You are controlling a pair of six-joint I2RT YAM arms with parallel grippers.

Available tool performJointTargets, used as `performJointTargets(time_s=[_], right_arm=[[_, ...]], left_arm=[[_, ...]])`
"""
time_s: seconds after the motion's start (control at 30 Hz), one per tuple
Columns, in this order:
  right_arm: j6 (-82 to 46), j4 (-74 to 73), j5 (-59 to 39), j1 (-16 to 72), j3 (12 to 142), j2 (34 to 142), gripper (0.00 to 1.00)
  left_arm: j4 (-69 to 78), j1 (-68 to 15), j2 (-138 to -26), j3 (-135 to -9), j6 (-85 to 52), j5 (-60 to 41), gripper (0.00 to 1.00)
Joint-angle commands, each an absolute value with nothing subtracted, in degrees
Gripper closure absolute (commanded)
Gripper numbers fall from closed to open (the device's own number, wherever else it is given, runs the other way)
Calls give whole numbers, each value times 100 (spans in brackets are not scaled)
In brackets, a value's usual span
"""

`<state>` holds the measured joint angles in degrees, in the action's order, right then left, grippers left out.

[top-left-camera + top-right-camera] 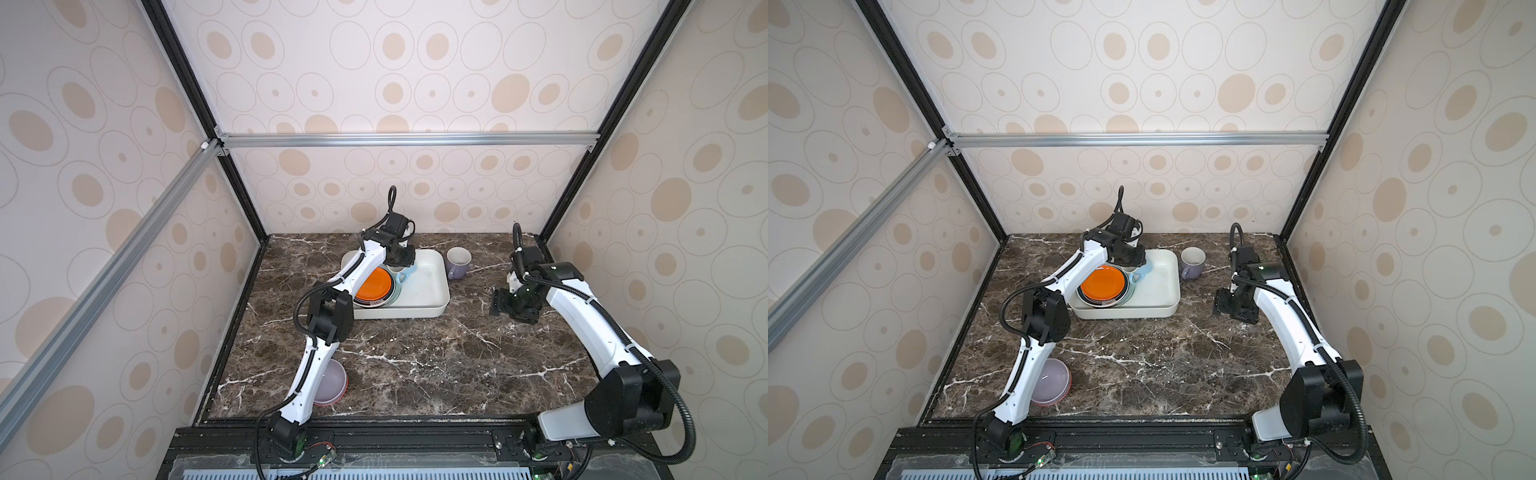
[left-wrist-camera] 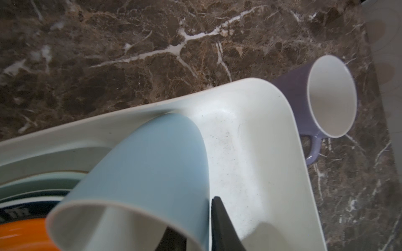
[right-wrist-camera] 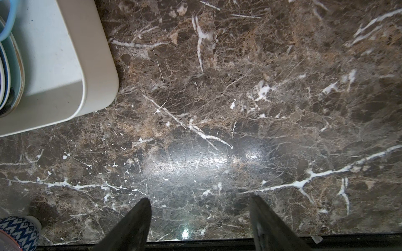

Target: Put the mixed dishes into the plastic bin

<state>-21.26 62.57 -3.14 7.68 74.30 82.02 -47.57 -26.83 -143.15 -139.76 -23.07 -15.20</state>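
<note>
**In the bin point(image 2: 250, 91): blue mug point(image 2: 148, 165), left pincer point(image 2: 192, 217) astride**

The left pincer has one finger inside the blue mug, one outside. Gripping or loose, can't tell. The mug lies tilted in the bin. Just beside the pincer, white markings on the dark-rimmed plate point(image 2: 15, 211) are too blurred to read, and the orange plate point(image 2: 19, 234) is cut off. The lavender mug point(image 2: 291, 93) stands ahead, outside the bin. The right pincer point(image 3: 200, 200) gapes wide, empty. A bowl point(image 3: 19, 230) sits cropped far to its left.

Bin point(image 1: 430, 291) mid-frame, on table point(image 1: 415, 365) toward back. Plate stack point(image 1: 374, 286) in bin's left half. Mug point(image 1: 402, 276) in bin, just right of stack, seemingly leaning on it. Second mug point(image 1: 458, 262) outside, beside bin's upper-right corner. Bowl point(image 1: 332, 384) lower left.
</note>
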Motion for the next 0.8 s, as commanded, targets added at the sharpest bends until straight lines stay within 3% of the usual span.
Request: performJointTargets(time_s=[0.0,0.37,0.77], right_arm=[[-2171,6320,-352,738,7327,8034,26],[-2224,6324,-323,730,7164,7972,26],[-2226,6293,-319,712,7172,8038,26]], left_arm=[[-5030,-2643,-14178,-14124,-2236,-1379,72],[-4698,-2644,-14282,-14319,-2430,-1367,74],[-4342,-2662,-14422,-14449,-2568,-2052,84]])
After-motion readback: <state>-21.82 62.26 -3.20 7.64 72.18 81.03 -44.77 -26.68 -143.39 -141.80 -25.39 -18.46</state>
